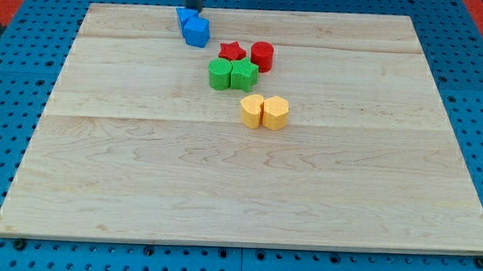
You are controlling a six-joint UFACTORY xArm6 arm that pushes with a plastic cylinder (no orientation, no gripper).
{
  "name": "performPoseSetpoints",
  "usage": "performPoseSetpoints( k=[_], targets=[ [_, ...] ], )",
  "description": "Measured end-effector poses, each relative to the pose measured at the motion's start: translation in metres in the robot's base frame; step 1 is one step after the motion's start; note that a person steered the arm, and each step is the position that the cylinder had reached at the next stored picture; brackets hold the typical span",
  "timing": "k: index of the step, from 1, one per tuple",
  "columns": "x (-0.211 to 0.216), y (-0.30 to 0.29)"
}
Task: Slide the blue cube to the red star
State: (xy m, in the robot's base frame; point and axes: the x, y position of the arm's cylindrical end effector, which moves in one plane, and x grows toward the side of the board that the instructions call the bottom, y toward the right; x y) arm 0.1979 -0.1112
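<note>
- Camera view, only one I've got: my tip [194,8] is moving at the board's [223,192] 12 o'clock edge, right behind the blue blocks. No gripper on this rig, just a rod, so nothing to open or close and nothing held. I can't tell if it's touching blue or just beside it.
- There are two blue pieces jammed together up there: the blue cube [197,31] in front, and another blue block [182,18] tucked at its 10 o'clock, shape hard to make out.
- The red star [232,50] sits at roughly 4 o'clock from the cube, near but with a gap. A red cylinder [262,55] is just beside the star at its 3 o'clock.
- Below those: a green cylinder [220,73] and green star [244,73] touching each other, right under the red star. Further at 5 o'clock, two yellow blocks [264,112] side by side.
- How I'd play it: get the tip onto the cube's 10 o'clock face and push toward 4 o'clock, slow. My guess is the other blue block gets dragged along if I shove from straight behind both, so I'd come in between or around it.
- Overshoot risk: the star would bump into the greens or the red cylinder.
- The cube looks solid, bright blue, sitting slightly rotated, flat on the wood.
</note>
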Motion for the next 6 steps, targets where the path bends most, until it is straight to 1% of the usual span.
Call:
performPoseSetpoints(
  k=[1,2,3,4,5,6],
  targets=[
    [0.030,-0.012],
    [0.059,0.008],
    [0.054,0.025],
    [0.030,0.002],
    [0.030,0.031],
    [0.053,0.067]
  ],
)
